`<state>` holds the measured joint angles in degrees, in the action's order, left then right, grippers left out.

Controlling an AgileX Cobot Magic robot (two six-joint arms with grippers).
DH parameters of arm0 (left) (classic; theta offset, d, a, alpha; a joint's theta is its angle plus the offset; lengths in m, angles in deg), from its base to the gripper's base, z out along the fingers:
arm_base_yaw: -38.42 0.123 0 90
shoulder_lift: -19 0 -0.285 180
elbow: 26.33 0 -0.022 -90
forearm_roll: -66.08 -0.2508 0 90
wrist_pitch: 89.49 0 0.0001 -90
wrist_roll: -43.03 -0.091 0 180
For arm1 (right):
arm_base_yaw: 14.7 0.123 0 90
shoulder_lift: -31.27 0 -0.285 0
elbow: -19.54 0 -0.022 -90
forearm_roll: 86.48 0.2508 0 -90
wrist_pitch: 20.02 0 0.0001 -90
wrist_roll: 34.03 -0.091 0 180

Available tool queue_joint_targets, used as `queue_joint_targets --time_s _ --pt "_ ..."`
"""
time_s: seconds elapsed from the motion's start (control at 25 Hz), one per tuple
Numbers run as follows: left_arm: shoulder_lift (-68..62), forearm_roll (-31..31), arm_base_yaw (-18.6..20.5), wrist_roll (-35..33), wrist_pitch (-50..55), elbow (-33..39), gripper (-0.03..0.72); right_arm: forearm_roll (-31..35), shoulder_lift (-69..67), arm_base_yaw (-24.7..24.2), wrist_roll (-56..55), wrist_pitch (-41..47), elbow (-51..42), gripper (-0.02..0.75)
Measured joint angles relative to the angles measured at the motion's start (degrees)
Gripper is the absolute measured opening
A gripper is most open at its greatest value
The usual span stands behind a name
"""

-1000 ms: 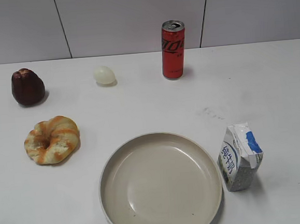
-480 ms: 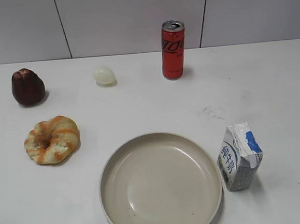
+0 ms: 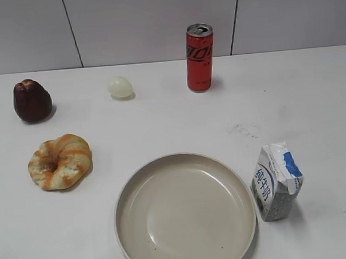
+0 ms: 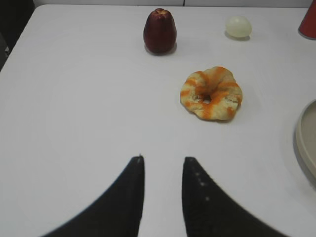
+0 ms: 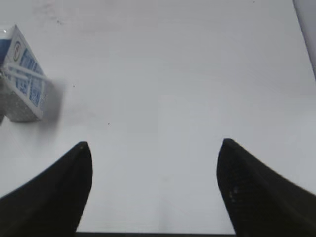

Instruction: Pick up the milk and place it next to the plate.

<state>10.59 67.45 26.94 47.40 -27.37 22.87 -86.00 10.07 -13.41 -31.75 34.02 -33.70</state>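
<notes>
The milk [image 3: 276, 181], a small white carton with blue patches and blue lettering, stands on the table just right of the plate [image 3: 130, 196], a wide round beige dish at the front. The milk also shows at the left edge of the right wrist view [image 5: 22, 81]. My right gripper [image 5: 154, 148] is open wide and empty, to the right of the milk and apart from it. My left gripper [image 4: 162, 160] is open by a narrow gap and empty above bare table. The plate's rim shows at the right edge of the left wrist view [image 4: 302, 143]. Neither gripper shows in the exterior view.
A tall red soda can [image 3: 200, 57] stands at the back. A pale egg-shaped thing [image 3: 120, 87], a dark red fruit [image 3: 31, 100] and a twisted bread ring [image 3: 60, 161] lie on the left of the white table [image 3: 314, 94].
</notes>
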Motion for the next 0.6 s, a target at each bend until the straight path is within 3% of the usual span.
queue_joint_targets --time_s 0.36,0.6 --pt "0.0 0.0 0.0 0.0 0.0 0.0 0.209 0.0 13.0 0.0 0.0 0.0 0.0 0.592" --pt "0.0 0.0 0.0 0.0 0.0 0.0 0.209 -0.1 13.7 0.0 0.0 0.0 -0.1 0.592"
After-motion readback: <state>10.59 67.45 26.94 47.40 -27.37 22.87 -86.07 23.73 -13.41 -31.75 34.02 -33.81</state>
